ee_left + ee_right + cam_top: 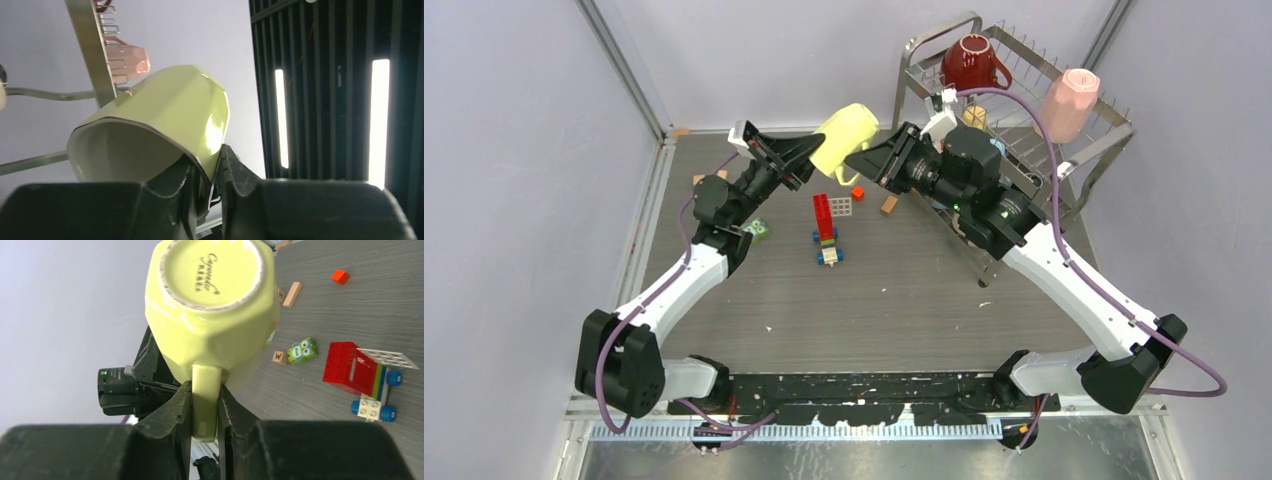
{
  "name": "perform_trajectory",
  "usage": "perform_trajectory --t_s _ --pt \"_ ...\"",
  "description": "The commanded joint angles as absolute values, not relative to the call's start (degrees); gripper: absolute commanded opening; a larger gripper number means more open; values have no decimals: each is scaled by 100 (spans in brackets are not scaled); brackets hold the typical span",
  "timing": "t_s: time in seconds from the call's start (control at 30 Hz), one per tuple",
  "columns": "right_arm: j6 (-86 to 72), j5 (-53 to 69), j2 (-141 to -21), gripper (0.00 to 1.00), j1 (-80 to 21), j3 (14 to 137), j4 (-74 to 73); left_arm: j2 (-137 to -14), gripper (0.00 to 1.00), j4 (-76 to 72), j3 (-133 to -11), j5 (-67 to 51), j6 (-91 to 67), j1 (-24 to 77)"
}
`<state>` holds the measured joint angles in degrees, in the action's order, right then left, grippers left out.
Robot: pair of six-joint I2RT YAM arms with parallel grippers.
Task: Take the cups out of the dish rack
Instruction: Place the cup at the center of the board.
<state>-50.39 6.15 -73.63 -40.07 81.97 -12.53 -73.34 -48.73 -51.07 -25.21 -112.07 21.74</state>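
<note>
A pale yellow mug [844,138] hangs in the air at the back middle, held by both grippers. My left gripper [809,155] is shut on its rim [212,167], one finger inside the mug [170,110] and one outside. My right gripper [869,158] is shut on the mug's handle [205,405], with the mug's base [215,285] facing the camera. The silver wire dish rack [1024,160] stands at the back right. A dark red mug [969,62] and a pink mug [1069,102] sit upside down on its top tier. The pink mug [132,60] also shows in the left wrist view.
A toy car of red and coloured blocks [826,228] stands mid-table below the mug. A small red block [857,193], a wooden block [889,205] and a green owl toy [759,230] lie around it. Grey walls close in the left, back and right.
</note>
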Motion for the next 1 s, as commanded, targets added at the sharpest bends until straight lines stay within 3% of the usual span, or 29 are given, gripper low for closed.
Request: perform_trajectory --t_s 0.0,0.03,0.17,0.2,0.3,0.4,0.67,0.97 --pt "-5124 559 -7080 1 -4089 8260 -257 -7269 7 -5588 -5156 -2343 -11282 2213" --pt "-5120 548 -7083 1 -4104 8252 -255 -7256 1 -5590 -5162 -2326 -11273 2215" --pt "-5033 500 -7090 2 -4134 8301 -414 -7187 0 -5538 -5115 -2234 -11155 2216" --pt "-4988 449 -7088 11 -4132 8351 -524 -7163 0 -5526 -5095 -2211 -11113 2215" --pt "-4821 213 -7052 61 -4142 8525 -979 -7069 0 -5256 -5112 -2214 -10914 2215" --pt "-4596 23 -6999 97 -4143 8757 -1562 -6985 0 -4946 -5240 -2364 -10673 2215" --pt "-3996 -561 -6839 100 -4145 9286 -2893 -6328 0 -3083 -5448 -2859 -9363 2059" --pt "-3383 -1261 -6840 100 -4148 9938 -3935 -5371 0 2069 -6641 -2531 -6093 1893"
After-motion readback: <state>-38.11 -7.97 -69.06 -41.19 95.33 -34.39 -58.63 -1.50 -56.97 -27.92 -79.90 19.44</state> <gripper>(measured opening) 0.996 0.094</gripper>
